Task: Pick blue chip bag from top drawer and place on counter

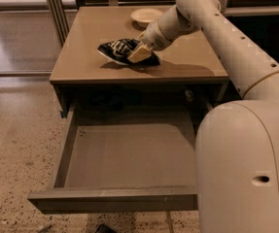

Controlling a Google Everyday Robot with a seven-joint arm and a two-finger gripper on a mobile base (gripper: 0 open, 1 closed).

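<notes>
While on counter (80, 57), chip bag (115, 50) under end effector (140, 54)

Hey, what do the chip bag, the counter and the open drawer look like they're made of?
Blue chip bag: thin crinkled film, probably plastic or foil, going by its folds. Counter: smooth glossy surface, likely laminate; it mirrors light. Top drawer: matte grey-taupe flat panels, perhaps laminated board. The gripper sits at the bag's right end, above the counter.
</notes>
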